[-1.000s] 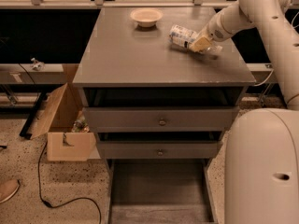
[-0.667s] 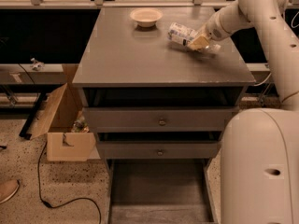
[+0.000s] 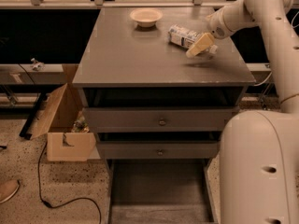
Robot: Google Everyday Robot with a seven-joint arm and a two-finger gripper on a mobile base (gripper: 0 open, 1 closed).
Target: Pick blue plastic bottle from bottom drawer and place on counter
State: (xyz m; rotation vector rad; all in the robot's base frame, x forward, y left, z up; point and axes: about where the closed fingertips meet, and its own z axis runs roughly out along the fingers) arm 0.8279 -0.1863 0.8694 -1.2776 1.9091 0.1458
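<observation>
The blue plastic bottle (image 3: 182, 35), clear with a pale patterned label, lies on its side at the back right of the counter (image 3: 140, 59). My gripper (image 3: 204, 45) reaches in from the right and is open at the bottle's right end. One cream finger (image 3: 199, 45) crosses in front of that end. The bottle rests on the counter. The bottom drawer (image 3: 159, 190) is pulled out below the cabinet and nothing shows in its tray.
A shallow cream bowl (image 3: 146, 17) stands at the back middle of the counter. The two upper drawers (image 3: 161, 121) are closed. An open cardboard box (image 3: 65, 125) and a black cable (image 3: 70, 202) lie on the floor at left. My white base (image 3: 259, 167) fills the lower right.
The bottle and gripper shifted slightly toward the back, then came back to nearly the same spot. Nothing else has moved.
</observation>
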